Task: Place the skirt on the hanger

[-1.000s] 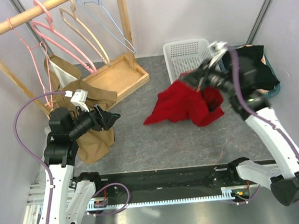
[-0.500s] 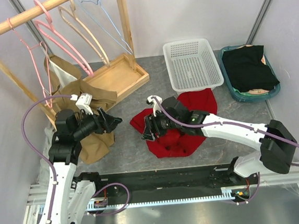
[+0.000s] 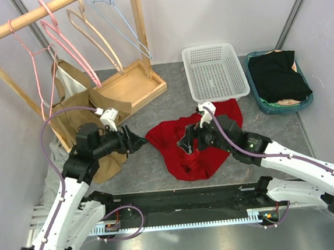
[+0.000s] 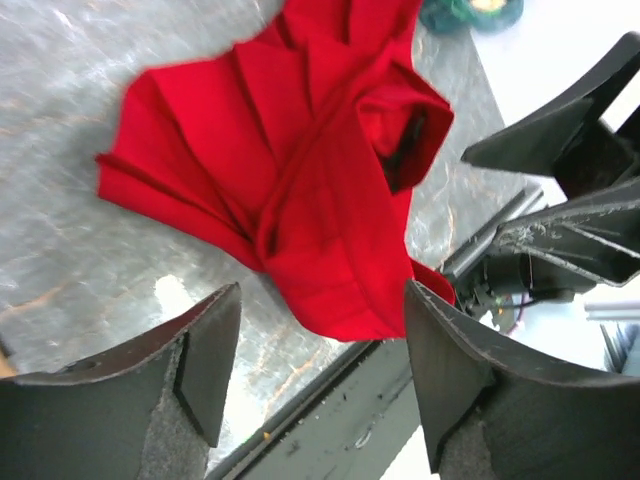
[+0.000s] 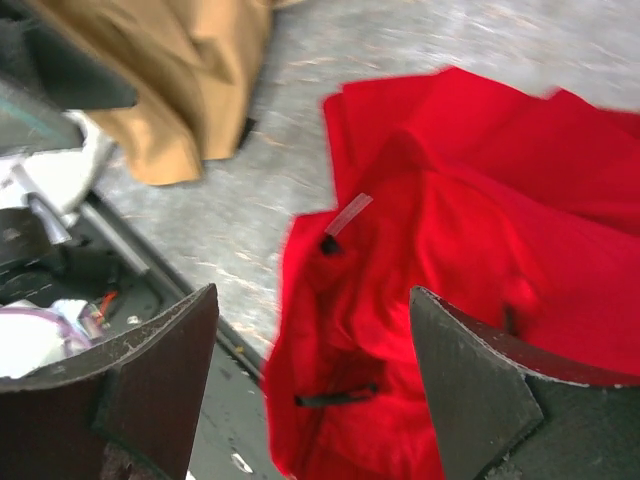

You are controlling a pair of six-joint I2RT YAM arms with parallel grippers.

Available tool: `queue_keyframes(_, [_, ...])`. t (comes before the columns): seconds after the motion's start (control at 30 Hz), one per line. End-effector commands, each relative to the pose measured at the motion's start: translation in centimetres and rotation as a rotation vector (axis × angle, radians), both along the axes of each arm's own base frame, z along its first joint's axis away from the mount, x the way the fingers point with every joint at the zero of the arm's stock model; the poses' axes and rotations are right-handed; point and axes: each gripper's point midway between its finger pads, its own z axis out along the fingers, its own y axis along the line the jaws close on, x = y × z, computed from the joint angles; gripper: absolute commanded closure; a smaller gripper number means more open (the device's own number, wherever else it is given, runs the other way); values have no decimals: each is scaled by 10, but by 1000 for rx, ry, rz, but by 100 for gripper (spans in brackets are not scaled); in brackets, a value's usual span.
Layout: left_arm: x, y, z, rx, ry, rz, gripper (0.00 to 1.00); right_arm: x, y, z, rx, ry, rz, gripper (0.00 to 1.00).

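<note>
1. Left hand (image 3: 135, 144) has its fingers spread wide with nothing between them, and it sits just beside the left edge of the skirt (image 3: 185, 161).
2. Right hand (image 3: 189, 143) is open even wider and holds nothing. It is over the middle of the skirt; it does not touch the cloth.
3. Bright red, the skirt lies crumpled in loose folds on the grey table (image 3: 154, 111), just in front of the white basket (image 3: 215, 71) and well apart from the pink hanger (image 3: 71, 51) on the wooden rack (image 3: 141, 28).
4. Left wrist view: between the open left hand (image 4: 322, 295), the skirt (image 4: 320, 180) shows long pleat-like folds and a dark pocket of shadow.
5. Right wrist view: beyond the right hand (image 5: 312, 300), the skirt (image 5: 480, 250) shows a small white tag and thin black loops, details lost from above; a tan garment (image 5: 190, 90) lies beside it.
</note>
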Motion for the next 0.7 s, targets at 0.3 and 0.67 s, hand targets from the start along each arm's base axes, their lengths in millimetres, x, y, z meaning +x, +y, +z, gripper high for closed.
queue_keyframes(0.3, [5, -69, -39, 131, 49, 40, 33, 3, -89, -60, -237, 77, -360, 20])
queue_keyframes(0.67, [-3, -113, -50, 233, 0, 98, 32, 14, -100, -87, -276, 79, -465, 21])
